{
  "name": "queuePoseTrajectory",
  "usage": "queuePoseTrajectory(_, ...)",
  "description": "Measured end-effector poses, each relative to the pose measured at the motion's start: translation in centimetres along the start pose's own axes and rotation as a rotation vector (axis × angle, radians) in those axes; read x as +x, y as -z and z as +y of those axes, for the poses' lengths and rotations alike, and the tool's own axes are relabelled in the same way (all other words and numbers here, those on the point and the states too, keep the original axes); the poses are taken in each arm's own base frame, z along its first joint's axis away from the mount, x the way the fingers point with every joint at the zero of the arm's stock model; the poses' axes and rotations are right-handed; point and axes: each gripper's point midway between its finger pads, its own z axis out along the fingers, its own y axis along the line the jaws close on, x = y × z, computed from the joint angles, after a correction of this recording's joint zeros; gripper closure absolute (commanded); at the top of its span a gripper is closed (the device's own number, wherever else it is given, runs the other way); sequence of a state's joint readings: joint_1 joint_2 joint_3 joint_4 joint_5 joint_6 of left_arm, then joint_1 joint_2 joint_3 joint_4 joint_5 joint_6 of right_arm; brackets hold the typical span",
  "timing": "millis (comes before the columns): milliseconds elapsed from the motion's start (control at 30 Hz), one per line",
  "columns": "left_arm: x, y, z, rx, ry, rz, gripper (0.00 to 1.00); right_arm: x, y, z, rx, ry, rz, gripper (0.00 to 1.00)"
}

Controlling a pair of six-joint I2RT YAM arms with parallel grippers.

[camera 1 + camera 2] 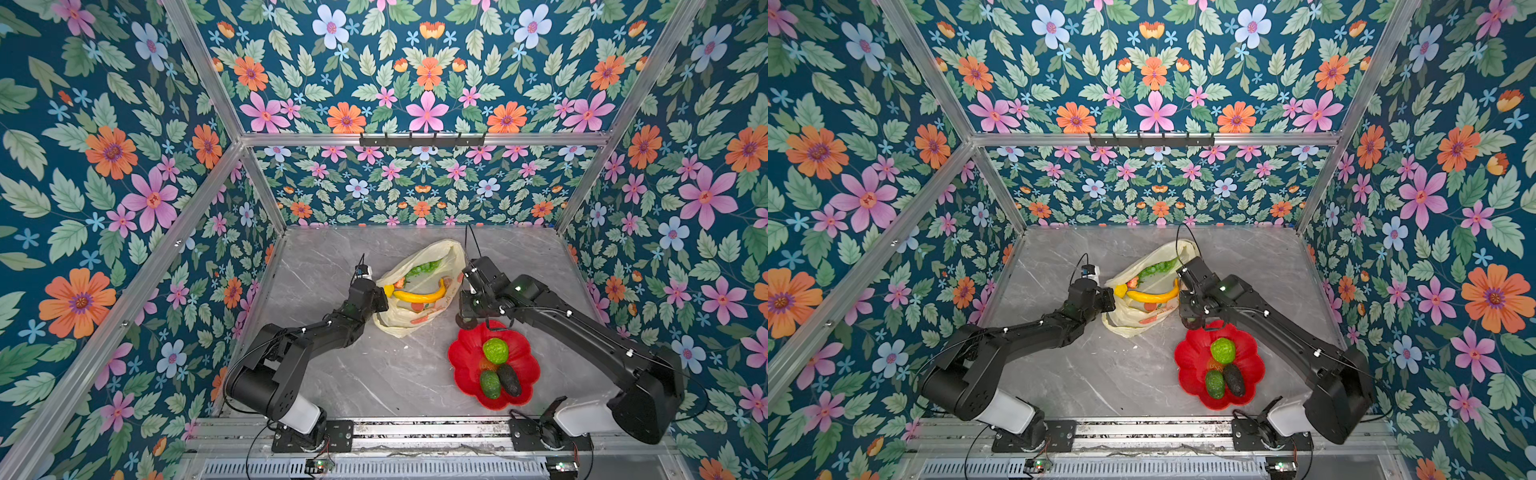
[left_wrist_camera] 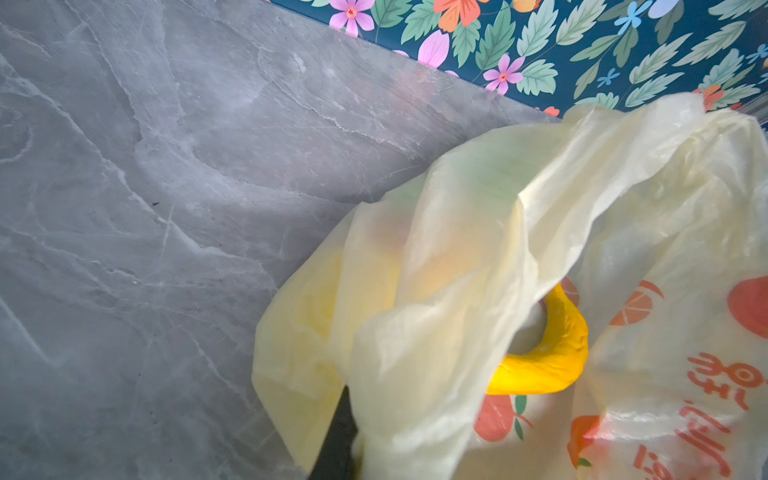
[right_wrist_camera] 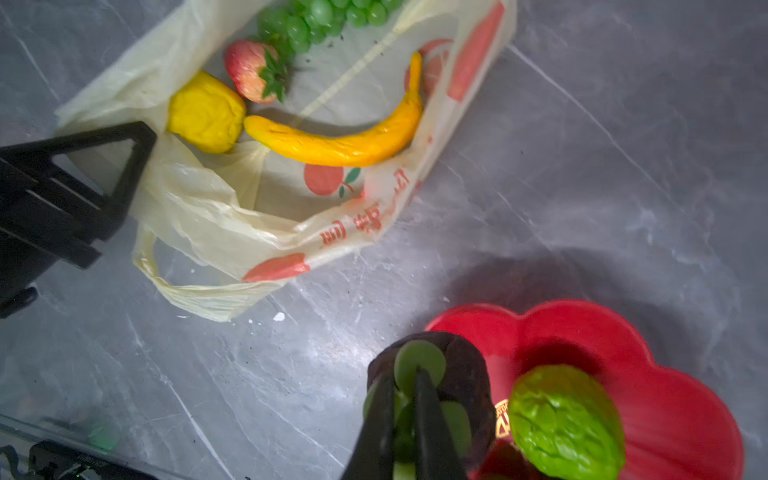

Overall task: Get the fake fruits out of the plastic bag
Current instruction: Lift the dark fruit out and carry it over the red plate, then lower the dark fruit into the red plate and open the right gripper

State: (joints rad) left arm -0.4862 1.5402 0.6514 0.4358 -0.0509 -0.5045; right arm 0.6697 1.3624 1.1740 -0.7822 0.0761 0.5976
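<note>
My right gripper (image 3: 405, 374) is pinched narrow on the mangosteen (image 3: 469, 365), which hangs over the bag-side rim of the red dish (image 3: 665, 357). The bare floor lies away from my base, beyond the lime-green bumpy fruit (image 3: 565, 419). My left gripper (image 1: 383, 300) clamps the plastic bag (image 3: 216, 216) at its edge, with the banana (image 3: 345, 145) lying crosswise inside.

- You had a plastic bag (image 3: 216, 208) of thin, crinkled, translucent film.
- Your banana (image 3: 345, 145) looked glossy and slightly wrinkled.
- Your table (image 3: 582, 166) was smooth, grey, marble-look.
- Your red dish (image 3: 685, 415) shone.
</note>
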Motion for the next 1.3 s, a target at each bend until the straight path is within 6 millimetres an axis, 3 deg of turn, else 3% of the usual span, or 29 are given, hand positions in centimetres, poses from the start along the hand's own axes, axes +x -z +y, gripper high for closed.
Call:
queuePoseTrajectory(133,0.1,-0.1,0.0,-0.002,0.005,0.003,0.88,3.2,-0.4,-1.2,-0.008,-0.033,0.041,0.97)
queuePoseTrajectory(467,0.1,-0.1,0.1,-0.005,0.005,0.004,0.88,7.9,-2.7,-2.8,-0.023,-0.087,0.082,0.97)
queuePoseTrajectory(767,0.2,-0.2,0.2,-0.006,0.004,0.006,0.88,8.5,-4.2,-2.4,-0.034,-0.063,0.054,0.97)
queuePoseTrajectory(1300,-0.3,0.3,0.0,0.001,0.006,-0.012,0.88,8.8,-5.0,-4.1,0.040,-0.010,0.022,0.94)
